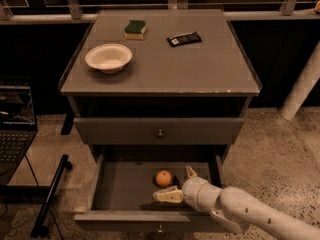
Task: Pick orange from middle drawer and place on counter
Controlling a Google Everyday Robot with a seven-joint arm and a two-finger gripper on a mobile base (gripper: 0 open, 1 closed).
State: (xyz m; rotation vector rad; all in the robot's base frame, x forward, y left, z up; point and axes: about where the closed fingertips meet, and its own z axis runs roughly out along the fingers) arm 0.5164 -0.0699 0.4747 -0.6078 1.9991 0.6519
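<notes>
There's the middle drawer (125,191) pulled wide open, small round orange (163,178) sitting near the middle of its floor, gripper (173,183) just beside it, fingers spread apart; flat grey counter (170,66) up top

Smooth white arm (250,214) in rounded segments, a few small dark dots along it; its end effector (171,182), inside the middle drawer (122,186), has two tapered cream fingers (167,195).

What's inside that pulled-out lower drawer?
An orange lies on the floor of the middle drawer. The robot's pincer reaches in beside it, open and not gripping it. The arm covers part of the drawer's front, so anything under it is hidden.
</notes>
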